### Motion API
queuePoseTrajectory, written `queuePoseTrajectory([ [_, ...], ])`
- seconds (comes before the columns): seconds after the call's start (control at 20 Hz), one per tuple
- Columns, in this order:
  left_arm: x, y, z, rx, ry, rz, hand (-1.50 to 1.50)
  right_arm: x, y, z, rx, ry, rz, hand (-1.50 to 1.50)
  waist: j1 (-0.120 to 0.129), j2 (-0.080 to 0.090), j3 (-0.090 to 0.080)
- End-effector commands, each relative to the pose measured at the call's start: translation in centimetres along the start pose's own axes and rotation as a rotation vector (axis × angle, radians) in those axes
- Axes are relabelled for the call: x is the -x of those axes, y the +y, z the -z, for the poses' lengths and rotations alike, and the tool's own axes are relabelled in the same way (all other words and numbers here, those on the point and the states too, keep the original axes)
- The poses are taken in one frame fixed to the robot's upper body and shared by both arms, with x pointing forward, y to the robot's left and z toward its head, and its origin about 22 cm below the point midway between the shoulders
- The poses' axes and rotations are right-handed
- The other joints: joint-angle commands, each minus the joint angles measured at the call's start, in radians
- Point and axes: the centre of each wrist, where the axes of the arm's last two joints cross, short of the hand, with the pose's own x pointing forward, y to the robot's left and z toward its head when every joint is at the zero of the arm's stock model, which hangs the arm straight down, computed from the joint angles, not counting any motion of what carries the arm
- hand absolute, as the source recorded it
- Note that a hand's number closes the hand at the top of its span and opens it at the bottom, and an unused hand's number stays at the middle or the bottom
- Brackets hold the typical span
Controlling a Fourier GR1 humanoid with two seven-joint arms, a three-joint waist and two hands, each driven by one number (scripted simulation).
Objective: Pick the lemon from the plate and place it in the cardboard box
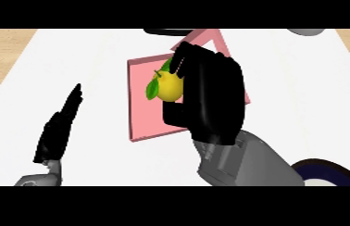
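I see my right hand (209,97) curled around a yellow lemon (169,87) with a green leaf, thumb below and fingers (183,58) over the top, holding it above the pink cardboard box (143,123), which lies open on the white counter (89,58). The lemon sits just left of the palm, partly exposed, over the box's floor. I judge it light, stiff and somewhat smooth-skinned, so a wrap around its widest middle suits it best; it should tolerate a short drop. My left hand (58,130) rests at lower left, fingers straight and together, holding nothing. A dark-rimmed plate (321,169) peeks in at the lower right corner.
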Motion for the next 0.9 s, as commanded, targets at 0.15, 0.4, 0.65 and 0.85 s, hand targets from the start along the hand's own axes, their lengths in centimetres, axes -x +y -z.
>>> queuePoseTrajectory([
  [0.15,-1.7,0.1,1.3,0.0,-0.014,-0.003,0.0,-2.8,2.2,6.0,-0.096,0.172,0.022,1.5,0.008,0.005,0.0],
  [0.4,-0.7,-1.9,-0.2,0.012,-0.026,-0.002,0.0,-0.6,7.7,7.5,-0.124,0.231,-0.019,1.5,0.024,0.007,0.001],
  [0.65,-0.8,0.6,0.6,0.016,-0.016,-0.003,0.0,1.0,8.9,10.1,-0.156,0.339,0.044,-1.5,0.024,0.011,0.001],
  [0.85,-0.6,-0.9,0.2,-0.001,-0.01,0.01,0.0,1.8,11.6,9.7,-0.145,0.327,0.037,-1.5,0.023,0.008,0.001],
])
